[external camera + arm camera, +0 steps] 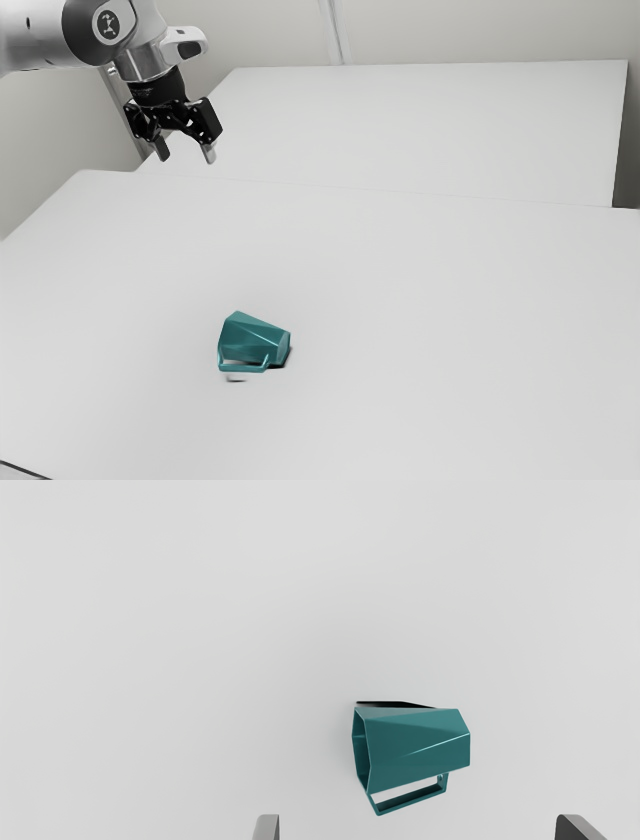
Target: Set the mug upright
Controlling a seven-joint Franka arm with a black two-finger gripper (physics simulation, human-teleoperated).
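- Mug point(415, 745) down on its side, folks, and there's the handle point(411, 799), nearest the exterior camera, sticking out sideways; I'd guess that and the flat-faceted body stop it rolling.
- Mouth point(361, 760) gapes toward the exterior view's left, base point(284, 347) toward its right, so it isn't upright; righting it calls for mouth up, base down.
- White worktop point(450, 320) runs wide all around the mug, every edge we can see well apart from it: plenty of room, I'd say, to come in from either flank or swing it upright.
- Farther off, up and toward the exterior view's left, the 2 fingers point(209, 154) stand wide apart with nothing held, high above the worktop; that height likely spares the mug a knock.
- Beyond runs the worktop's far edge point(400, 191), then 1 big pale slab point(430, 120); whether the 2 touch, I can't tell.
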